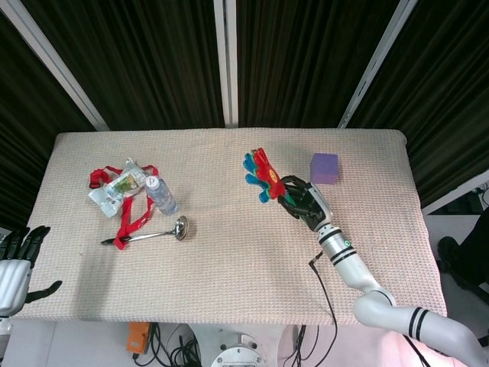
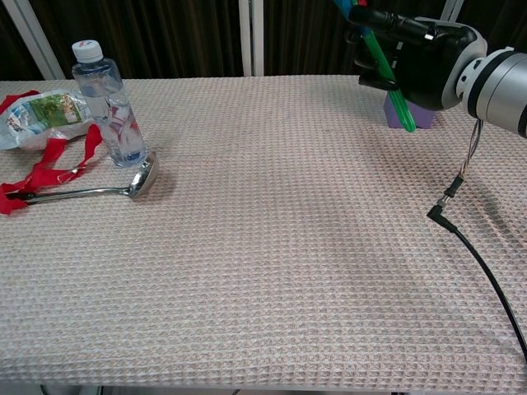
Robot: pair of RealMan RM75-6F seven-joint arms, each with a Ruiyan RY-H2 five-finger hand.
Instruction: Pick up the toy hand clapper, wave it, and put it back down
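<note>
Fingers of our right hand point(image 2: 412, 58) are clamped round the toy hand clapper point(image 1: 261, 174) handle, palms swung up above them. We wave from the wrist, grip firm, clear of the purple block point(image 1: 324, 168) just behind.

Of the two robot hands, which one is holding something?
The right hand grips the green handle of the red and blue toy hand clapper. The left hand holds nothing, over the table's left edge.
</note>
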